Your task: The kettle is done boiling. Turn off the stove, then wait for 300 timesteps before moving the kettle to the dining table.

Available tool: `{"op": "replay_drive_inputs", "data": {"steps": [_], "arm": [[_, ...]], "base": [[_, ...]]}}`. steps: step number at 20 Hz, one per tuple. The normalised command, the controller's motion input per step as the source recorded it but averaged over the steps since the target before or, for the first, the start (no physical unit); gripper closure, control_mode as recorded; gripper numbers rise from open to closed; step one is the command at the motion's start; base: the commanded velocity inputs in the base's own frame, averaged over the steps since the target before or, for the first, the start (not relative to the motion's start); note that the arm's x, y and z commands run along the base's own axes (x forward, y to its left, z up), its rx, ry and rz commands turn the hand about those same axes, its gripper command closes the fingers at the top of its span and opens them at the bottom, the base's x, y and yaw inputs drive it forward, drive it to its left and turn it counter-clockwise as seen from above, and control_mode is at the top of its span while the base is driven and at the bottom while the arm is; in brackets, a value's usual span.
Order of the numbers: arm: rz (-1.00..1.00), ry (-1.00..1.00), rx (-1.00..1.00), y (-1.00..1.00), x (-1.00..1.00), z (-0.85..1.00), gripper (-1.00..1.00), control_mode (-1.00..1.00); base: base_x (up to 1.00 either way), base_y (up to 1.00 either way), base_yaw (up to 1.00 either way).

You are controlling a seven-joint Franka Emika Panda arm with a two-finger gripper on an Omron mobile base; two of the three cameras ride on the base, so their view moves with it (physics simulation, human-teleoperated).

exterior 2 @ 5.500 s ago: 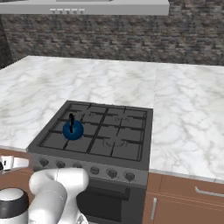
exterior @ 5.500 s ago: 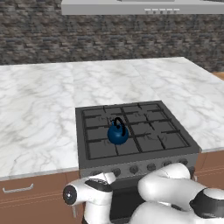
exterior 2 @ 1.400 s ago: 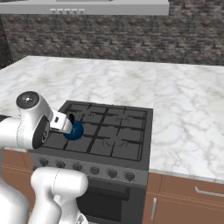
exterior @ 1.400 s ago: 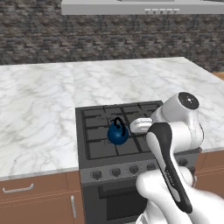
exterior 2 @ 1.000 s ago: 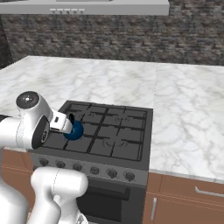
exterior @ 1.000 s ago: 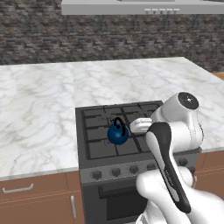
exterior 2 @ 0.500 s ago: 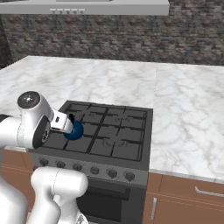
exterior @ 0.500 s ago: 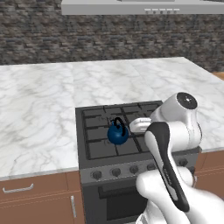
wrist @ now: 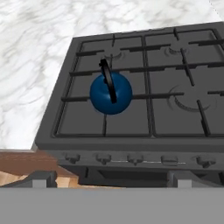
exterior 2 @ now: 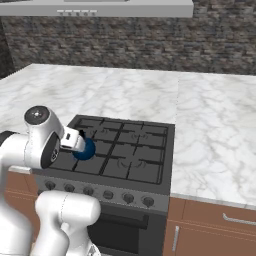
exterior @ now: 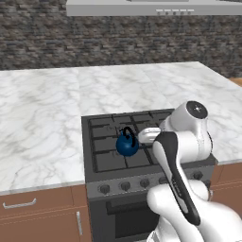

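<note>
Marble counter (exterior: 42, 123) spreads pale and veined around the range, with a dark stone wall (exterior 2: 125, 40) and a hood (exterior: 156, 7) along the top of both base views.

Nearest the lens in the hand view, the gripper (wrist: 111, 178) shows its two dark finger tips at the bottom edge, one at lower left, one at lower right, spread as wide as they go and holding nothing. Between them and a little above runs the row of front knobs (wrist: 134, 159) on the stove (wrist: 52, 118), stretching across the lower third of the frame. But this is the relation that matters: the open fingers are close beside the kettle's handle in the base views, so I judge the kettle is the next target, not the burner control.

Farther up, left of centre, sits the kettle (wrist: 110, 93), glossy blue, upright on the grate over a front-left burner. Its black arched handle runs almost top to bottom in the frame, roughly along the line the hand is looking.

From the left base view the kettle (exterior: 127, 144) sits at mid-frame with the white wrist just to its right, near but apart. In the right base view the kettle (exterior 2: 86, 148) peeks out beside the wrist at left.
</note>
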Motion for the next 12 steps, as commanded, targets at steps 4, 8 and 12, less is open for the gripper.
{"op": "replay_drive_inputs", "data": {"steps": [4,8,12], "arm": [[0.00,0.00,0.00,0.04,0.22,-0.07,-1.00,-1.00],[0.00,0.00,-0.02,0.10,0.25,-0.07,-1.00,-1.00],[0.00,0.00,-0.03,0.12,0.23,-0.10,-1.00,-1.00]], "base": [[0.00,0.00,0.00],[0.00,0.00,0.00],[0.00,0.00,0.00]]}}
